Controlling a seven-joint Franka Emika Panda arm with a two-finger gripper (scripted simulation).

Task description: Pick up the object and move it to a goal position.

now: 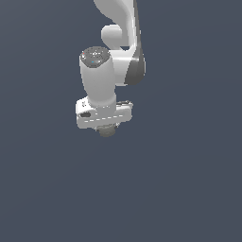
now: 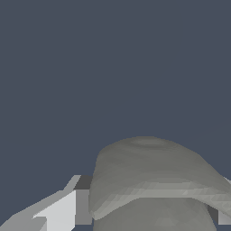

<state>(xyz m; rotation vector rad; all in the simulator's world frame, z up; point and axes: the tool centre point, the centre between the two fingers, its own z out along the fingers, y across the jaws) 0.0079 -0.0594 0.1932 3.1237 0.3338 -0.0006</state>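
In the exterior view the white arm hangs down over a plain dark blue-grey surface. My gripper point(image 1: 107, 128) points downward, and the small pale grey-beige object point(image 1: 107, 132) shows just under the hand, mostly hidden by it. In the wrist view the object point(image 2: 153, 180) fills the space between my fingers point(image 2: 67, 210), which press against its sides. The gripper is shut on the object. I cannot tell whether the object touches the surface or hangs above it.
A flat dark blue-grey surface point(image 1: 189, 179) fills both views around the arm. No other object, container or marker shows.
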